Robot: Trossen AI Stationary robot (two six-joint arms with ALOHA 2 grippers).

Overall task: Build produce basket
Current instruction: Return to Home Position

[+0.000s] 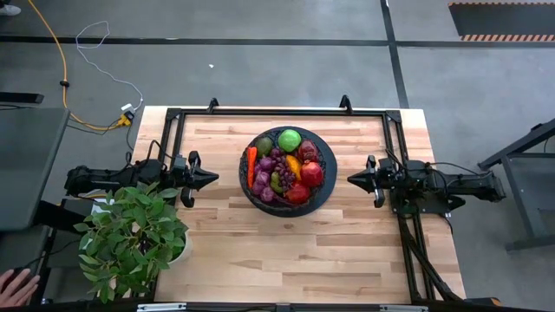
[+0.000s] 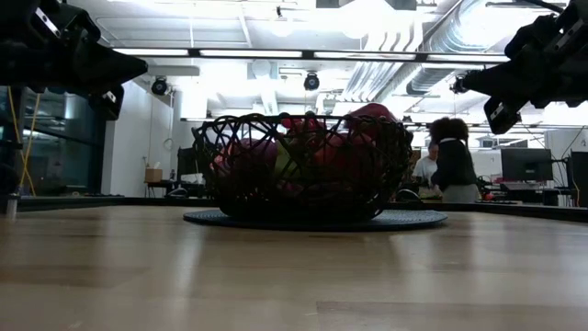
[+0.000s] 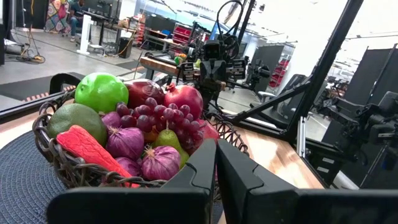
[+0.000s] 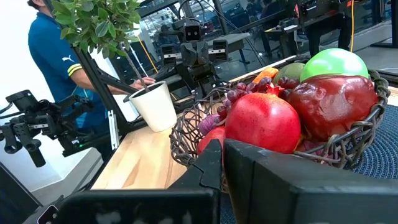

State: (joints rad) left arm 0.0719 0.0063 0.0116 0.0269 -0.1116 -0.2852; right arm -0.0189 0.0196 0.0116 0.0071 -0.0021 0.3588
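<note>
**Full produce basket, an arm level at each side**

The black mesh basket (image 1: 244,178) sits mid-worktop (image 1: 286,251), heaped with produce: green apple (image 1: 290,139), pomegranate (image 1: 311,174) and purple grapes (image 1: 276,165) among it. The left pincer (image 1: 211,177) points at it from the left and the right pincer (image 1: 353,179) from the right, each with fingers pressed together, empty and clear of the rim. To home well, I judge each arm should retract straight outward and level, the left one minding the potted plant (image 1: 130,234) just near of it. No writing is legible; a pale mark on a bystander's blue sleeve (image 4: 73,70) may be a logo.
</note>
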